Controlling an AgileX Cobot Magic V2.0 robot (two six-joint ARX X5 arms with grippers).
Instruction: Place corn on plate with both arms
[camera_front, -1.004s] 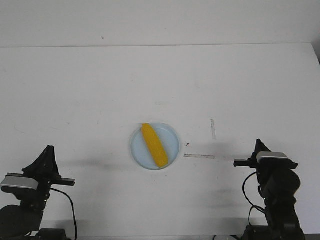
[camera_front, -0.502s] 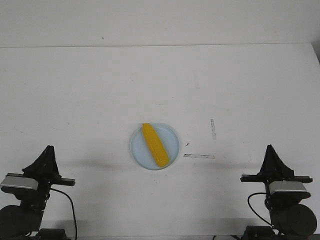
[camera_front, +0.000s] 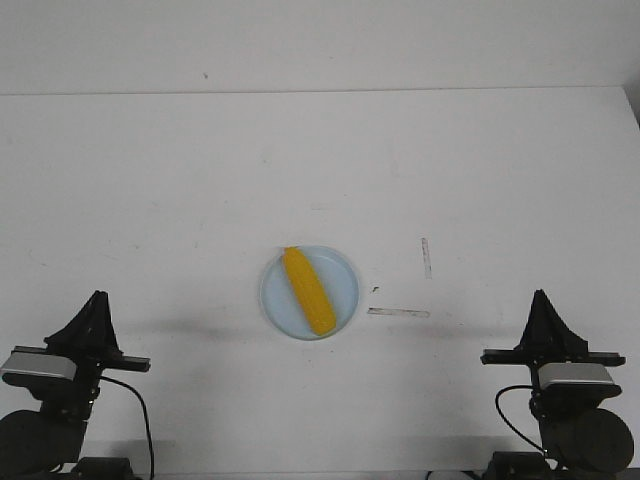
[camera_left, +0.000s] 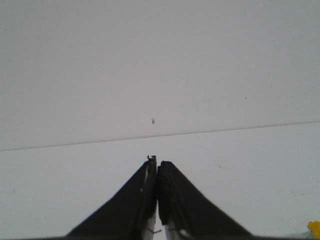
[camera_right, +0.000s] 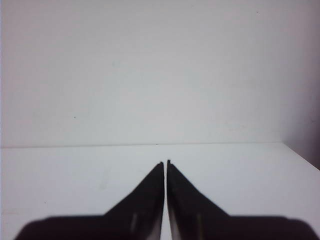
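Observation:
The yellow-orange corn (camera_front: 307, 290) lies diagonally on the pale blue plate (camera_front: 342, 275) at the table's front centre. My left gripper (camera_front: 97, 297) is shut and empty at the front left corner, far from the plate. My right gripper (camera_front: 541, 295) is shut and empty at the front right corner. In the left wrist view the gripper (camera_left: 156, 161) has its jaws pressed together over bare table, and a sliver of the corn (camera_left: 314, 228) shows at the frame's edge. In the right wrist view the gripper (camera_right: 165, 162) is shut over bare table.
Two thin tape marks lie on the white table right of the plate, one short strip (camera_front: 398, 312) and one upright strip (camera_front: 426, 257). The table's far edge meets a white wall (camera_front: 320, 45).
The right arm has drawn a little back and up at the front right corner and now rests folded. The corn, plate and left arm have not moved.

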